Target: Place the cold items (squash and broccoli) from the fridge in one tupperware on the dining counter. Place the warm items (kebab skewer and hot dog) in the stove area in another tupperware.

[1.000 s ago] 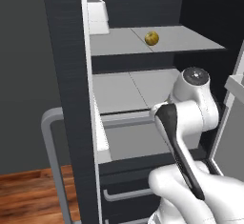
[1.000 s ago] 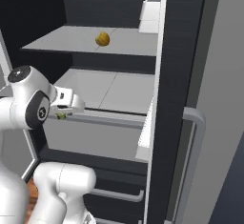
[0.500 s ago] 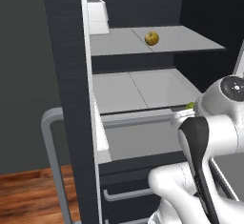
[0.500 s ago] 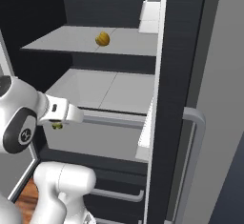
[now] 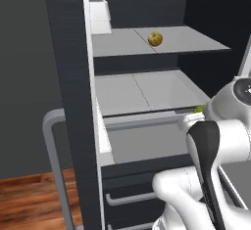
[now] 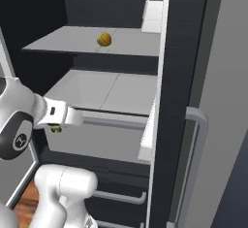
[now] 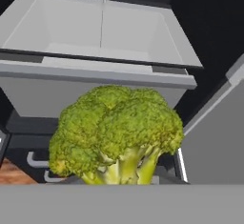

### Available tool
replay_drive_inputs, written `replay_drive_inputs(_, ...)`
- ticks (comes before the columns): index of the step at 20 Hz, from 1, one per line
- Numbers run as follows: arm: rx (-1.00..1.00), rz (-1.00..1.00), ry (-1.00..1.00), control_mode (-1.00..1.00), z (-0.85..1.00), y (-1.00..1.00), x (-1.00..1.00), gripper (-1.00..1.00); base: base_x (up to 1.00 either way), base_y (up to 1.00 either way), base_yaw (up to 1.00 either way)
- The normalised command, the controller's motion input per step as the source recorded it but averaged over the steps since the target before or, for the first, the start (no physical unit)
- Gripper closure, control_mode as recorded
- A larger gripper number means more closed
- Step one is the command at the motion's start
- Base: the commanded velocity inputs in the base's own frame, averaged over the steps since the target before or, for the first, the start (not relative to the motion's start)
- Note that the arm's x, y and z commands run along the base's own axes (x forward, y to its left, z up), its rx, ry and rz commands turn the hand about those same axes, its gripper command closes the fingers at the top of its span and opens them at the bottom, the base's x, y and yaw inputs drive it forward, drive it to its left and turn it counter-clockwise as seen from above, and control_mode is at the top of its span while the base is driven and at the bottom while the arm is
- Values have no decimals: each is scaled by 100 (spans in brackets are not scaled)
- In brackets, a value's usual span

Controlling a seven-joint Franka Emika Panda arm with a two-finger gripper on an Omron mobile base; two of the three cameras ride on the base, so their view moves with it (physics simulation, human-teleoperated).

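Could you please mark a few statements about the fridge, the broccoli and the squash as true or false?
1. The gripper holds the broccoli. True.
2. The squash lies on the upper shelf. True.
3. The broccoli is lying in the drawer. False: it is outside the drawer, in the gripper.
4. The squash lies on the floor. False: it is on the upper shelf.
5. The fridge is shut. False: its door stands open.

Broccoli [image 7: 116,135] before drawer [image 7: 95,82], squash [image 5: 155,38] on shelf [image 5: 186,40]
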Motion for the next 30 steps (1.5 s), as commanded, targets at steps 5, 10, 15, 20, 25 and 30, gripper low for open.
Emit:
replay_drive_inputs(5,0,0,0,100,0,0,0,100,-97,0,-15)
replay_drive_inputs(10,0,0,0,100,0,0,0,100,-93,25,-29)
replay_drive_inputs(15,0,0,0,100,0,0,0,100,-92,48,-39)
replay_drive_inputs(20,0,0,0,100,0,0,0,100,-88,57,-39)
replay_drive_inputs(25,0,0,0,100,0,0,0,100,-85,41,-43)
replay_drive_inputs(30,0,0,0,100,0,0,0,100,-89,38,-45)
